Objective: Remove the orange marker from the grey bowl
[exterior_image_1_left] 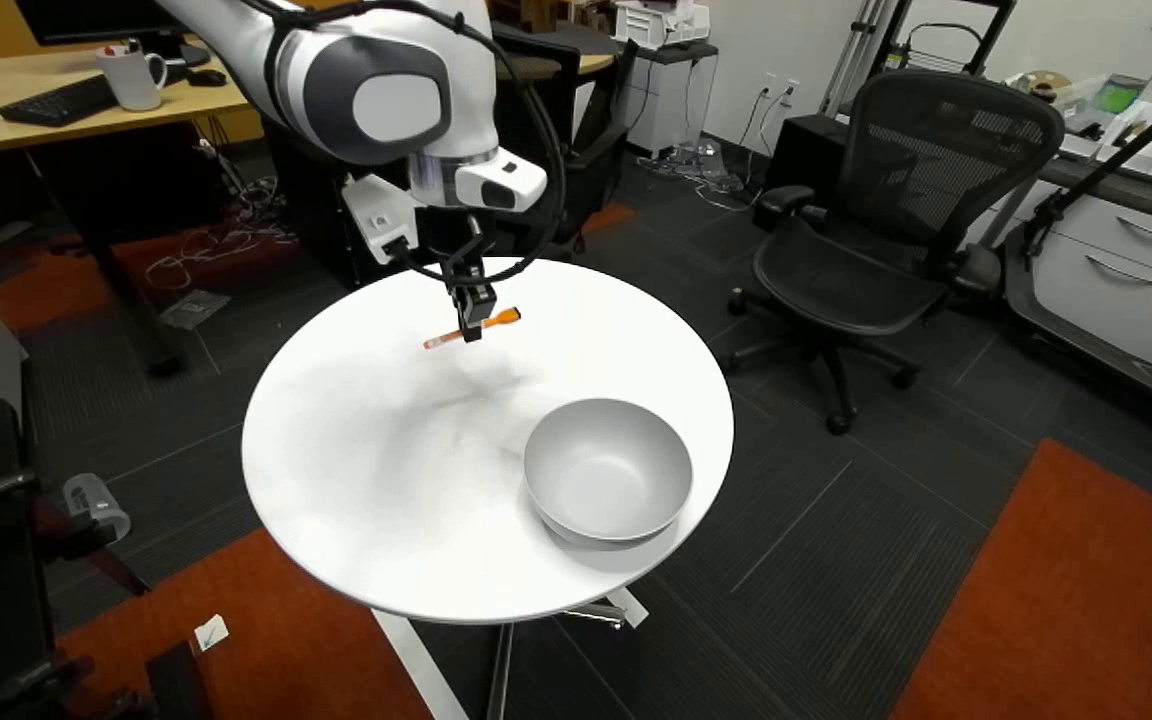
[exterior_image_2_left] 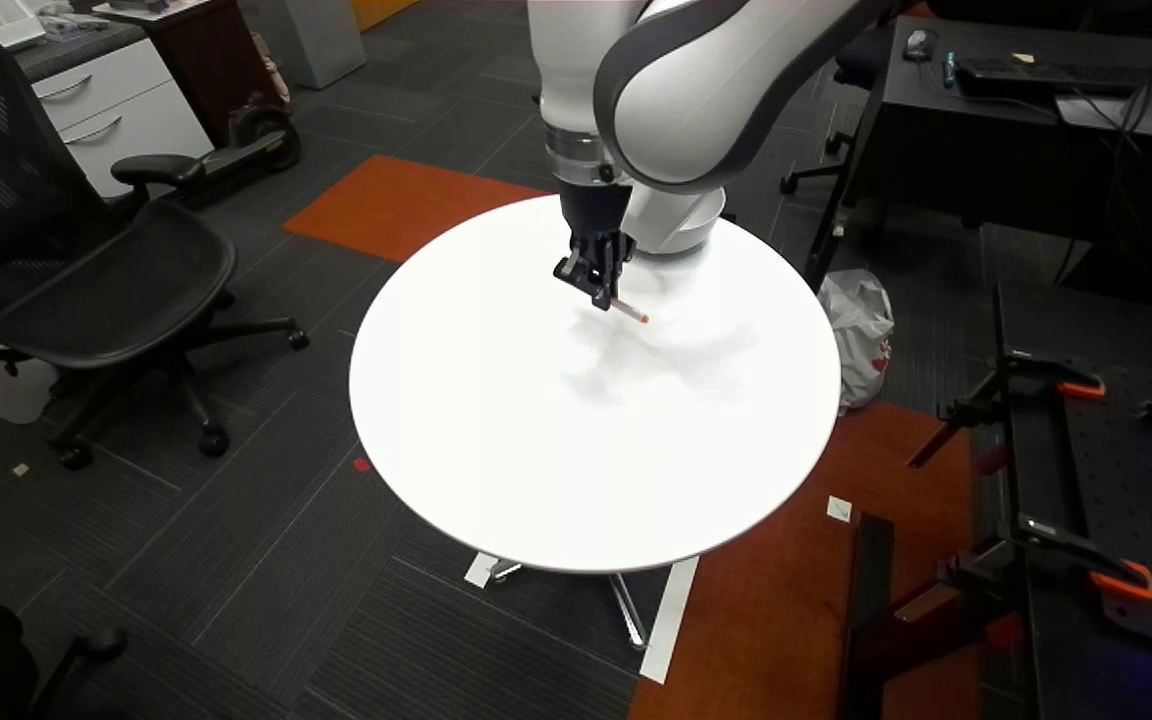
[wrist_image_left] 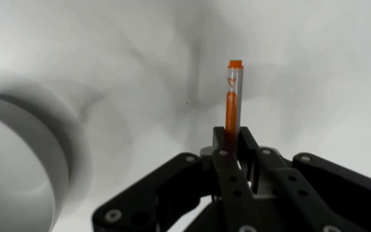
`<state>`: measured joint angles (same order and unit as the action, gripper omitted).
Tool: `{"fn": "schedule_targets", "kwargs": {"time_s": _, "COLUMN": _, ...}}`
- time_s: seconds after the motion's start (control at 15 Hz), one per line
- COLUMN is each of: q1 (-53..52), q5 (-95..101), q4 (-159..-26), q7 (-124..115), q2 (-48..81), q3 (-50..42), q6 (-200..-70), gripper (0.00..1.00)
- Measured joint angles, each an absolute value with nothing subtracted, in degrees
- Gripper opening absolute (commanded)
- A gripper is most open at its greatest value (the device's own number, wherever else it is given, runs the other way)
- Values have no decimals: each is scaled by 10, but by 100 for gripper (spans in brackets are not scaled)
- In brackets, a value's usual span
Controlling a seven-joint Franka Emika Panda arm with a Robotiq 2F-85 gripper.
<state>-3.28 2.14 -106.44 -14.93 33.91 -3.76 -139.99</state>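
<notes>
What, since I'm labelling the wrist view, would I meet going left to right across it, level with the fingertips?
From the left: grey bowl, cut off by the picture's edge → one black fingertip → orange marker → the opposite black fingertip.

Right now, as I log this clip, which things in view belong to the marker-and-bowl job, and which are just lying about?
Belongs to the job:
orange marker
gripper, closed on the marker
grey bowl, on the table, apart from the marker

Just lying about:
mug
keyboard
plastic bag
chair
</notes>
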Motion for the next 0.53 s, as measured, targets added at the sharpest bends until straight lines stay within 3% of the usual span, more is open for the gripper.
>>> {"fn": "schedule_targets", "kwargs": {"time_s": 0.2, "q1": -33, "q5": -2, "q4": -1052, "q7": -150, "q2": 369, "q3": -36, "q6": -1398, "gripper": 3}}
{"fn": "schedule_targets", "kwargs": {"time_s": 0.27, "q1": -34, "q5": -9, "q4": -1049, "q7": -150, "q2": 376, "q3": -35, "q6": -1398, "gripper": 37}}
{"fn": "schedule_targets", "kwargs": {"time_s": 0.33, "q1": -34, "q5": -15, "q4": -1048, "q7": -150, "q2": 380, "q3": -35, "q6": -1398, "gripper": 39}}
{"fn": "schedule_targets", "kwargs": {"time_s": 0.53, "q1": -33, "q5": -27, "q4": -1047, "q7": -154, "q2": 384, "q3": -36, "q6": -1399, "gripper": 59}}
